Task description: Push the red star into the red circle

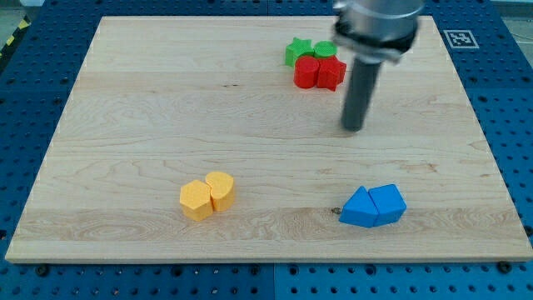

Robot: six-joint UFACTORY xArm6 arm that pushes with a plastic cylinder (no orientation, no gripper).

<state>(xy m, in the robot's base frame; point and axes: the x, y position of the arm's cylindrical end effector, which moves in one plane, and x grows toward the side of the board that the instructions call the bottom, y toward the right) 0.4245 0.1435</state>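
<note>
The red star (332, 72) and the red circle (306, 72) sit side by side, touching, near the view's top centre of the wooden board (150, 108). The star is on the right, the circle on the left. My tip (353, 128) is below and slightly right of the red star, apart from it. The rod rises toward the view's top.
A green star (296, 50) and a green circle (326, 50) sit just above the red pair, touching them. Two yellow blocks (207, 196) lie at the lower left. Two blue blocks (373, 207) lie at the lower right.
</note>
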